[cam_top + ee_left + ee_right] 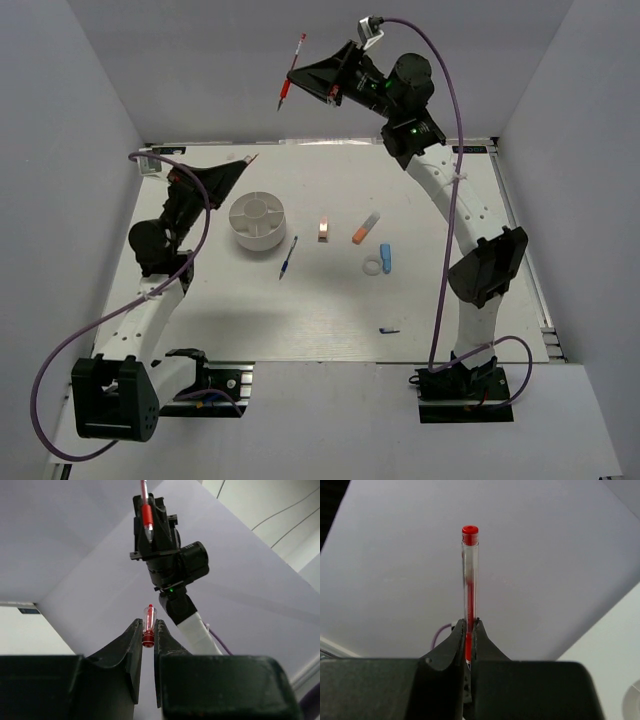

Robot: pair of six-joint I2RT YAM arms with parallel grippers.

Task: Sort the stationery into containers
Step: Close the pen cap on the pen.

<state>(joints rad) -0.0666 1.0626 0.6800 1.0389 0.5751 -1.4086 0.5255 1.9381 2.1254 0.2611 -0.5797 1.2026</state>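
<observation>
White table (330, 320), grey walls behind. I had the right gripper (468, 626) clamped tight on the red pen (469, 580), high above the surface, with its long axis running 12 to 6 in the wrist view. My left gripper (148, 629) pinched the red cap (149, 622). The pen stood at its 12 o'clock, well apart and roughly in line. At 6 o'clock from those jaws sat the tub (258, 222), nearer the left arm.

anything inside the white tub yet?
Nothing visible. In the top view, the white tub shows only bare white compartments between its dividers. The walls hide parts of the compartment floors, so something tiny could sit there unseen.
</observation>
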